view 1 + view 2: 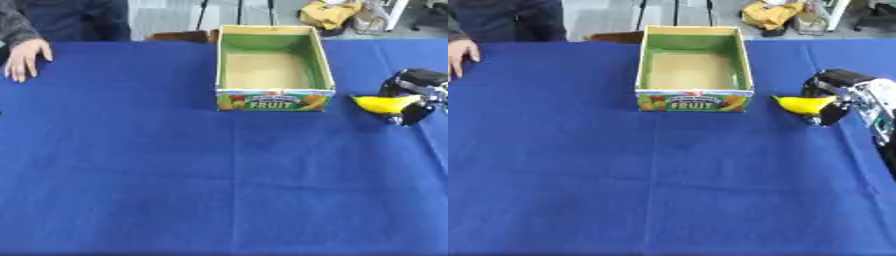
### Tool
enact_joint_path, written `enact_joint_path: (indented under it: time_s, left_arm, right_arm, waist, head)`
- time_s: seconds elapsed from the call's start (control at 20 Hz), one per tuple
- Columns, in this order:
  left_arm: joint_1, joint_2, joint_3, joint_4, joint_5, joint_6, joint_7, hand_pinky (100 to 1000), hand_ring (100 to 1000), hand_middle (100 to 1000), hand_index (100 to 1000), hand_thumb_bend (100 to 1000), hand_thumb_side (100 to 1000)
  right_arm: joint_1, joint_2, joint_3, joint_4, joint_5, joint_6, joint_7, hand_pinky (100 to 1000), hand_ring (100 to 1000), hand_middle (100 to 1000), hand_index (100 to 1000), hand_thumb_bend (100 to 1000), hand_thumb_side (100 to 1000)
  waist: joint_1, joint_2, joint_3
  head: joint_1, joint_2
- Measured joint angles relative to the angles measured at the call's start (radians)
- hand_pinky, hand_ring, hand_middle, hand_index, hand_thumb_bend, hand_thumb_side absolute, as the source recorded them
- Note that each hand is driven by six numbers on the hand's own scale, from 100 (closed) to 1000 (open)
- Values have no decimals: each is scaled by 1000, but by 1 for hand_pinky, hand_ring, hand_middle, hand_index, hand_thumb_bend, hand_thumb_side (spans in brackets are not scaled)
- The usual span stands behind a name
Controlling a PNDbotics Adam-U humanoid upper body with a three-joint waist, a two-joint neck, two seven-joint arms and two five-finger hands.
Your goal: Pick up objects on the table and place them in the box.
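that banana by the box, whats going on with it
The robot's right hand has its fingers curled round a yellow banana, just to the right of the open fruit box on the blue table. The banana's tip points toward the box but has not reached it, and the box looks empty inside. The left hand is out of sight. A person's hand rests on the table's far left edge, away from both.
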Motion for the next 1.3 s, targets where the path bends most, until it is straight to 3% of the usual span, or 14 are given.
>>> enact_joint_path:
  time_s: [1.3]
  left_arm:
    - [0, 0, 0, 0, 0, 0, 0, 610, 697, 659, 740, 527, 773]
  right_arm:
    - [5, -8, -1, -33, -10, 3, -13, 745, 731, 528, 646, 209, 100]
  waist:
    - [-9, -8, -8]
  head:
    - [0, 0]
